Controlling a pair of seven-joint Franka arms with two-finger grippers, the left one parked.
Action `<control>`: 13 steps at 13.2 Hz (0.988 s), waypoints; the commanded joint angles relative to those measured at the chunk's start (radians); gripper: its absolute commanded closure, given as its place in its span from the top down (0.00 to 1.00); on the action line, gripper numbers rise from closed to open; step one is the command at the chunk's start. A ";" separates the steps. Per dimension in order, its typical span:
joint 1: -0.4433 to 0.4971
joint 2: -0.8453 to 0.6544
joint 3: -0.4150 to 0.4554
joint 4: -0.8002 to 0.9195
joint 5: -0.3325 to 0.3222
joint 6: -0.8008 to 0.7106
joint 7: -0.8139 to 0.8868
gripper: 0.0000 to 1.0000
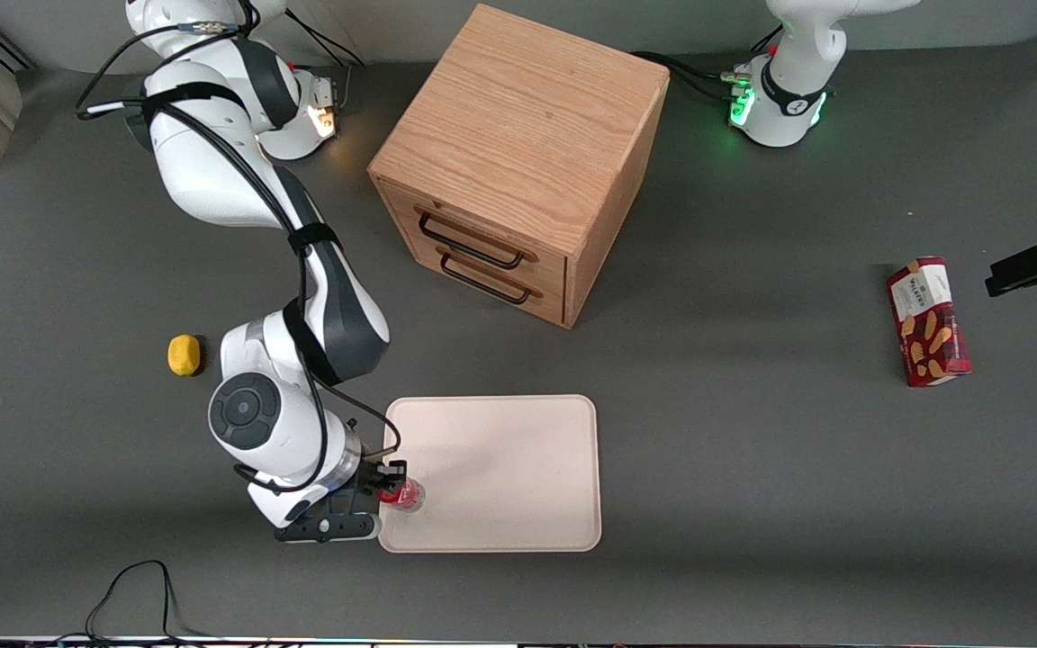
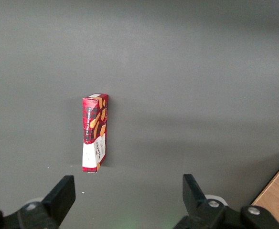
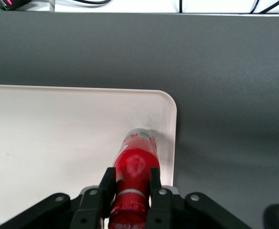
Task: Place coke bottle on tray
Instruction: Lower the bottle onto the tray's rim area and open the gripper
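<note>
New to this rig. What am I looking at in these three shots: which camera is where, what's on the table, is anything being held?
Two white robot arms stand at one edge of a grey table. The front view looks down on the whole scene. The other two views come from cameras on the arms' wrists, so each shows its own black fingers.

Only one arm is working. Its gripper is at the tray's corner nearest the front camera, and in its wrist view the fingers are shut on a small red coke bottle whose clear base sits over the tray.

Also on the table: a wooden drawer cabinet with two black handles, farther from the front camera than the tray; a yellow lemon-like object beside the working arm; and a red cookie box toward the parked arm's end, also seen from the parked wrist.
</note>
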 commanded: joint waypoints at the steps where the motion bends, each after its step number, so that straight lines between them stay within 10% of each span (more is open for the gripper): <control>1: -0.008 -0.001 -0.002 -0.003 0.005 0.015 -0.029 0.00; 7: -0.012 -0.001 -0.002 -0.046 0.001 0.044 -0.040 0.00; 8: -0.012 -0.001 -0.002 -0.046 0.001 0.044 -0.029 0.25; 9: -0.011 -0.003 -0.002 -0.048 0.001 0.044 -0.024 0.99; 13: -0.009 -0.068 -0.002 -0.098 0.001 0.029 -0.018 1.00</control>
